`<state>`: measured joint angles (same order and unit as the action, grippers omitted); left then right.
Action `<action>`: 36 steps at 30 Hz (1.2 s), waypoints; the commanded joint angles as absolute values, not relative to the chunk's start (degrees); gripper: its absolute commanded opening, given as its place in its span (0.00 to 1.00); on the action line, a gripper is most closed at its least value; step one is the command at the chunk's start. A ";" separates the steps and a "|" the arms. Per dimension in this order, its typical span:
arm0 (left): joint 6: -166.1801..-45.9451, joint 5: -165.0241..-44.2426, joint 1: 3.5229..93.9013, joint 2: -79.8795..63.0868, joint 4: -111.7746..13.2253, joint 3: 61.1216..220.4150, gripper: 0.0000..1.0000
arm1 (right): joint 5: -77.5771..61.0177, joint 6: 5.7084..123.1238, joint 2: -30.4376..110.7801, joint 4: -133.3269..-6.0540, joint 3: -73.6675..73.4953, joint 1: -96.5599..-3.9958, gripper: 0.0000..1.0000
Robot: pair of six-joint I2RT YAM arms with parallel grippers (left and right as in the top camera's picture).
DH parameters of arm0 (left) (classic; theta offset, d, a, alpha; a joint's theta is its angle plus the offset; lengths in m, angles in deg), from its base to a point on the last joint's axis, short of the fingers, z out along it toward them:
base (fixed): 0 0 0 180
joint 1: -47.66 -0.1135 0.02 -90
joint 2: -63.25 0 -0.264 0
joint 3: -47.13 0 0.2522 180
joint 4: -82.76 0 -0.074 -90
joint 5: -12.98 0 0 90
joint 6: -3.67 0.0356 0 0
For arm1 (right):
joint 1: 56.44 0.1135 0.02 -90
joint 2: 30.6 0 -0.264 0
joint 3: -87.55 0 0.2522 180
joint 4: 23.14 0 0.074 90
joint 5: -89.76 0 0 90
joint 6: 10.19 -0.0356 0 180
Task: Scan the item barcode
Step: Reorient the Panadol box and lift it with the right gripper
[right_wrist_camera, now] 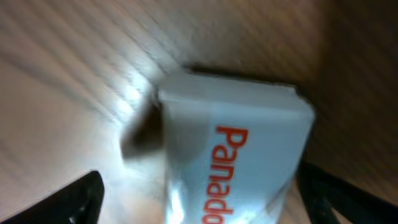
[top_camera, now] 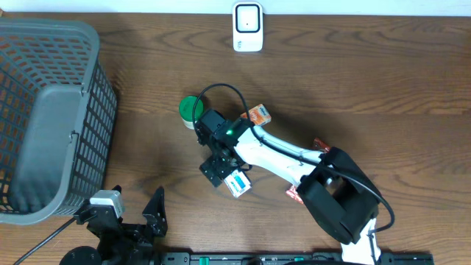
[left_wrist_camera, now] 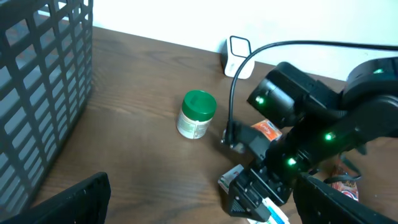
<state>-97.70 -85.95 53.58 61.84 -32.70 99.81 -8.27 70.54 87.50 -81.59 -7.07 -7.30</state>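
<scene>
Right wrist view showed the pill box (right_wrist_camera: 236, 149) lying on the table (right_wrist_camera: 62, 74) between the spread-open jaws of the right gripper (right_wrist_camera: 199, 182). Light, stiff, probably slick cardboard, it seemed best pinched across its narrow sides.

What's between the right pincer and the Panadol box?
Nothing visible. In the right wrist view the Panadol box lies on the table directly beneath the right pincer, with its fingers spread to either side.
</scene>
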 commanded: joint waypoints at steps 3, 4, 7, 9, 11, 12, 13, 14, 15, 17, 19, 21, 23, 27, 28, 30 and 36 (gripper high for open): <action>-97.59 -86.67 53.86 61.82 -32.89 99.72 0.94 | -8.20 69.14 93.29 -82.55 -6.33 -7.21 0.75; -97.59 -86.67 53.86 61.82 -32.89 99.72 0.94 | -8.20 69.14 93.38 -83.03 -6.33 -7.21 0.67; -97.59 -86.67 53.86 61.82 -32.89 99.72 0.94 | -8.20 69.14 93.38 -84.43 -6.33 -7.14 0.57; -97.59 -86.67 53.86 61.82 -32.89 99.72 0.94 | -8.16 69.14 93.40 -85.44 -6.33 -7.17 0.53; -97.59 -86.67 53.86 61.82 -32.89 99.72 0.94 | -8.16 69.14 93.40 -86.18 -6.33 -7.17 0.44; -97.59 -86.67 53.86 61.82 -32.89 99.72 0.94 | -8.14 69.14 93.40 -86.44 -6.33 -7.17 0.42; -97.59 -86.67 53.86 61.82 -32.89 99.72 0.94 | -8.23 69.12 93.40 -86.84 -6.33 -7.17 0.41; -97.59 -86.67 53.86 61.82 -32.89 99.72 0.94 | -8.25 69.12 93.38 -87.08 -6.35 -7.17 0.40; -97.59 -86.67 53.86 61.82 -32.89 99.72 0.94 | -8.29 69.09 93.36 -87.38 -6.44 -7.17 0.39; -97.59 -86.67 53.86 61.82 -32.89 99.72 0.94 | -8.90 69.12 93.36 -88.45 -6.79 -7.25 0.36; -97.59 -86.67 53.86 61.82 -32.89 99.72 0.94 | -10.74 69.14 93.36 -89.39 -7.31 -7.43 0.33; -97.59 -86.67 53.86 61.82 -32.89 99.72 0.94 | -14.32 69.14 93.36 -91.10 -8.60 -8.21 0.31; -97.59 -86.67 53.86 61.82 -32.89 99.72 0.94 | -18.69 69.18 93.36 -93.24 -10.13 -9.46 0.25; -97.59 -86.67 53.86 61.82 -32.87 99.72 0.94 | -28.07 71.67 93.36 -95.25 -11.72 -12.37 0.20; -97.59 -86.67 53.86 61.82 -32.87 99.72 0.94 | -30.74 72.28 93.36 -95.23 -11.72 -13.22 0.20; -97.59 -86.67 53.86 61.82 -32.89 99.72 0.94 | -35.85 73.77 93.36 -95.51 -11.72 -15.38 0.20; -97.59 -86.67 53.86 61.82 -32.87 99.72 0.94 | -50.65 76.66 92.62 -97.39 -11.77 -22.92 0.15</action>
<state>-97.70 -85.95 53.58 61.84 -32.72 99.81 -38.48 73.40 92.62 -97.09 -11.55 -19.54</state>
